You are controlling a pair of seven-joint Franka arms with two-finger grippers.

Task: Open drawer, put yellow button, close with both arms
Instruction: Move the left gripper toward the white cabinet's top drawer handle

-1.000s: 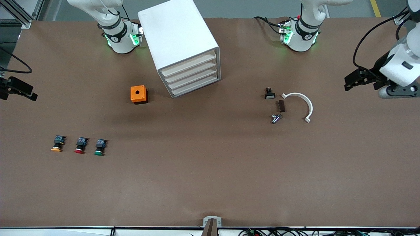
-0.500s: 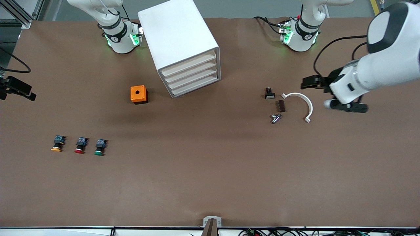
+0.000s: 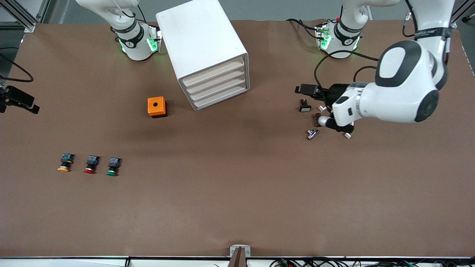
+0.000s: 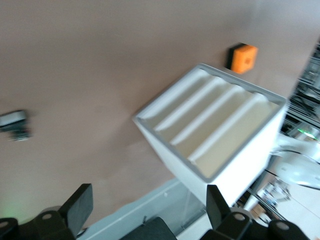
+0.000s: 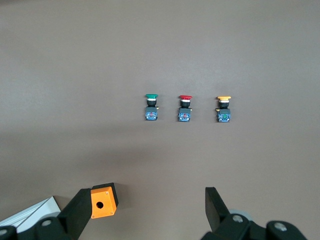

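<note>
the yellow button [image 3: 64, 163] is a tiny pushbutton with a yellow-orange mushroom cap, a black body and a blue rear block. it lies on the brown table [image 3: 237, 204] toward the right arm's end, outermost in a row of three; the red button [image 3: 90, 164] is beside it and the green button [image 3: 112, 166] after that. in the right wrist view the same row reads green [image 5: 151, 107], red [image 5: 185, 108], yellow [image 5: 223, 109], each apart from the next.

the drawer [image 3: 214, 73] is one of four cream slat fronts stacked in the white cabinet [image 3: 198, 44]; all four sit flush and closed. the left wrist view shows the four fronts [image 4: 212, 130] blurred by motion. an orange box [image 3: 156, 106] with a round hole on top stands beside the cabinet, nearer the front camera.

no readable writing: the dark band on the left arm carries lettering too small to make out.

the left gripper [image 3: 307, 90] is over the small black part [image 3: 305, 106] and dark block [image 3: 317, 119]; its fingers [image 4: 80, 206] stand released, wide apart, holding nothing. the arm covers most of the white curved piece [image 3: 347, 135]; only its ends show. a small metal part [image 3: 312, 134] lies just nearer the camera.

the right gripper [image 3: 18, 100] is cut off at the table edge at the right arm's end, waiting; its fingers [image 5: 82, 207] are spread, empty.
</note>
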